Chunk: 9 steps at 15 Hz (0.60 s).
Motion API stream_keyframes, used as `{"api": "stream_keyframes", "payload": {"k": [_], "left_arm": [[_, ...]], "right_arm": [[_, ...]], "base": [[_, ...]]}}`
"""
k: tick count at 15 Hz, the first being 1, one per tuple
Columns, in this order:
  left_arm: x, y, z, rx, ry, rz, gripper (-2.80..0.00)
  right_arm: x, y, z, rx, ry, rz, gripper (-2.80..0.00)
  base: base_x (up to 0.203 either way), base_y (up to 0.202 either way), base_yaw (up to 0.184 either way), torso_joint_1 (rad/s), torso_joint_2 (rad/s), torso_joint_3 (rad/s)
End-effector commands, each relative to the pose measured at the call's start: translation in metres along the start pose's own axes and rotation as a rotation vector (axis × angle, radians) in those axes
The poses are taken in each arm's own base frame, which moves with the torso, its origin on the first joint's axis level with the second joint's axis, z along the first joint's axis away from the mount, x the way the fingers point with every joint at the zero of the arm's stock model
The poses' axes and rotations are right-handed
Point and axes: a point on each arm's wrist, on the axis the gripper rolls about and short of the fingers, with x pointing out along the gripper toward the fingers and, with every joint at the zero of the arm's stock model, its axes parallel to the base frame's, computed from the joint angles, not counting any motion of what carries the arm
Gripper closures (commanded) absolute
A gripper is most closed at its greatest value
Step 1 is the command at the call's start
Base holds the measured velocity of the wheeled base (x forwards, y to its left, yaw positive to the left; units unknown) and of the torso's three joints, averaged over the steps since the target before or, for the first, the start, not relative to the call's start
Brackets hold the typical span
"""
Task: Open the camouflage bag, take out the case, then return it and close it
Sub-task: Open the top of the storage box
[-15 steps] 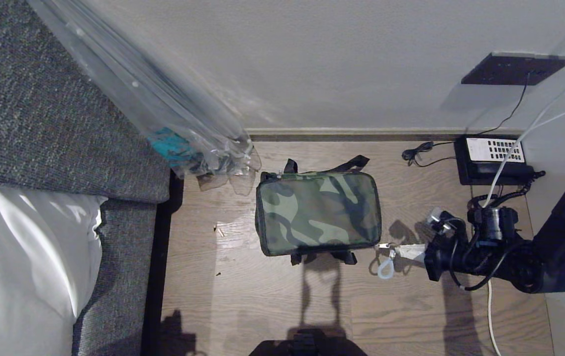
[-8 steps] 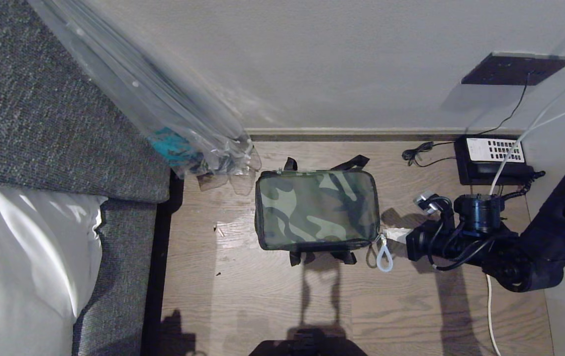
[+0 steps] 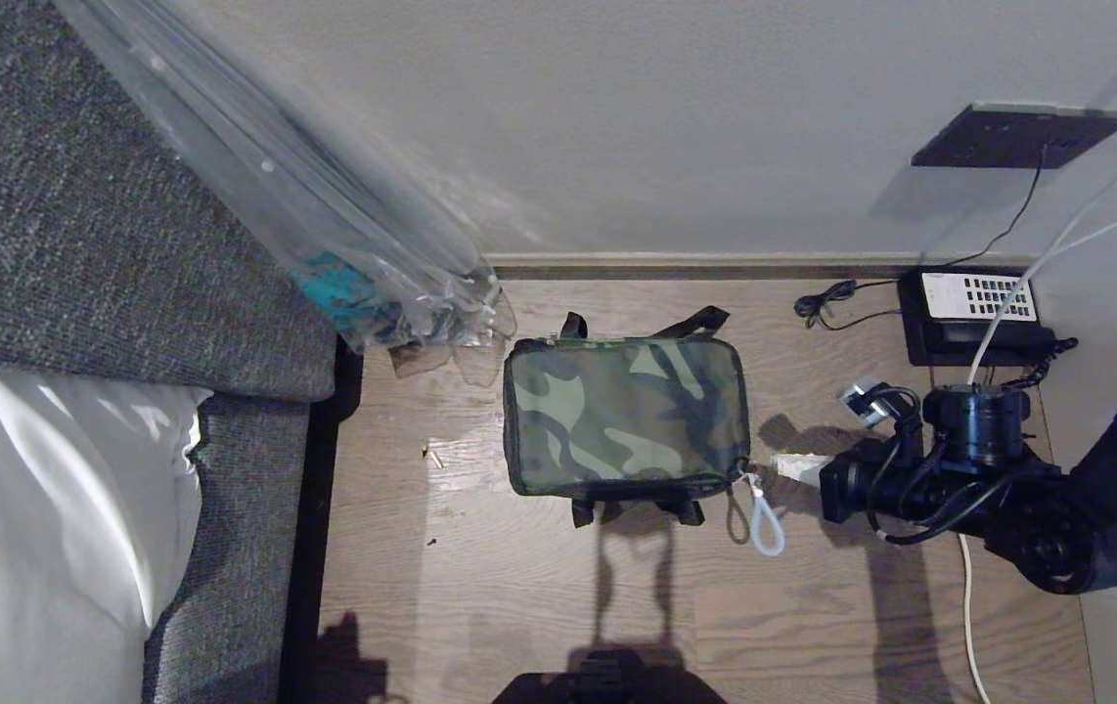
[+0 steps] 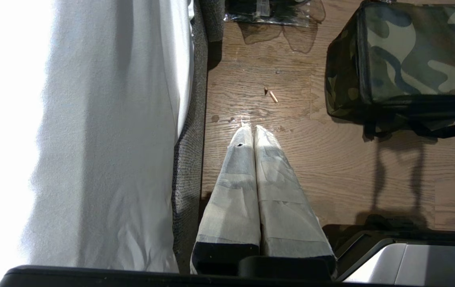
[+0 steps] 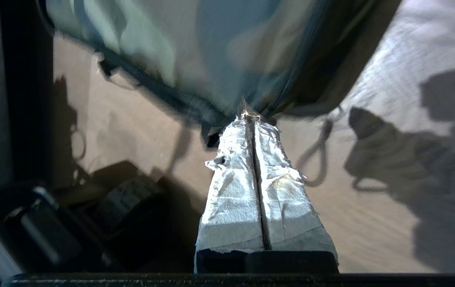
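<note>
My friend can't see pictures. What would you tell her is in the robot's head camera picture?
A camouflage bag sits zipped shut on a wooden floor, seen from above. The robot's right gripper, fingers together, reaches in from the right to the bag's near right corner, by a pale cord loop. A grey sofa is on the left.

The right arm point(image 3: 1008, 489) is showing glossy black housings, with black cables looping behind its pincer. Crinkled white tape is wrapping the right gripper point(image 5: 251, 119) fingers point(image 5: 231, 191).

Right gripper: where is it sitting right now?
Head view: the right gripper, shut, is low over the wood floor on the right, its tips beside the camouflage bag's near right corner, above the white pull loop.
</note>
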Motion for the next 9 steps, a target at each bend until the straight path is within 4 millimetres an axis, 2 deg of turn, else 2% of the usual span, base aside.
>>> {"api": "stream_keyframes", "payload": {"k": [1,9], "left_arm": [[0.0,0.0,0.0,0.0,-0.001,0.0,0.0],[0.0,0.0,0.0,0.002,-0.001,0.0,0.0]], "right_arm": [[-0.002,0.002,0.001,-0.004,-0.004,0.004,0.0],[0.003,0.0,-0.011,-0.017,-0.014,-0.039,0.0]], "base": [[0.0,0.0,0.0,0.0,0.0,0.0],[0.0,0.0,0.0,0.0,0.0,0.0]]}}
